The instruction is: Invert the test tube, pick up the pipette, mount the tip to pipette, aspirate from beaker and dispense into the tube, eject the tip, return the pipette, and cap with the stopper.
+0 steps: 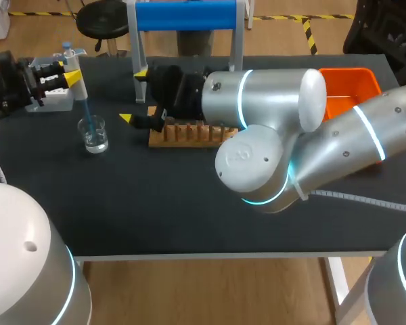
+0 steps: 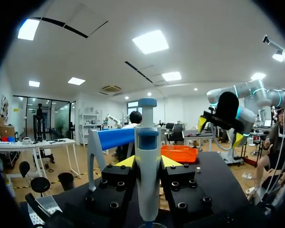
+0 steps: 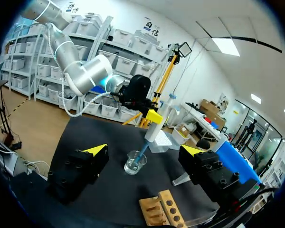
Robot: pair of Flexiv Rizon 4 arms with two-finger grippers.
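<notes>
Right arm [image 1: 271, 156] elbow housing sits closest, over mid-worktop [image 1: 155, 210]; the arm enters from 3 o'clock. Right tool [image 1: 134, 96]: fingers spread, released, nothing between them, over the 9 o'clock end of the wooden rack [image 1: 189, 133]. Orange bin [image 1: 348, 88] at 2 o'clock of the rack, partly behind the arm. Left tool [image 1: 71, 76] at 10 o'clock of the worktop, clamped on the white pipette [image 1: 79, 87], which stands upright. Its blue tip [image 1: 88, 115] dips into the glass beaker [image 1: 95, 135]. Beaker holds some clear liquid and sits at 9 o'clock of the rack, apart from it. Blue-topped stand [image 1: 186, 15] at 12 o'clock, by the far edge. Left wrist view: pipette upright between own fingers, both pressing it from two sides, beaker rim just under it. Stand at 11 o'clock and bin at 1 o'clock lie beyond the tool. Right tool off at 2 o'clock, above the worktop, fingers apart. Right wrist view: own fingers wide apart, gripping nothing. Beaker at 12 o'clock ahead, untouched; blue tip slants into it, left tool above it. Rack end just under the right tool.
</notes>
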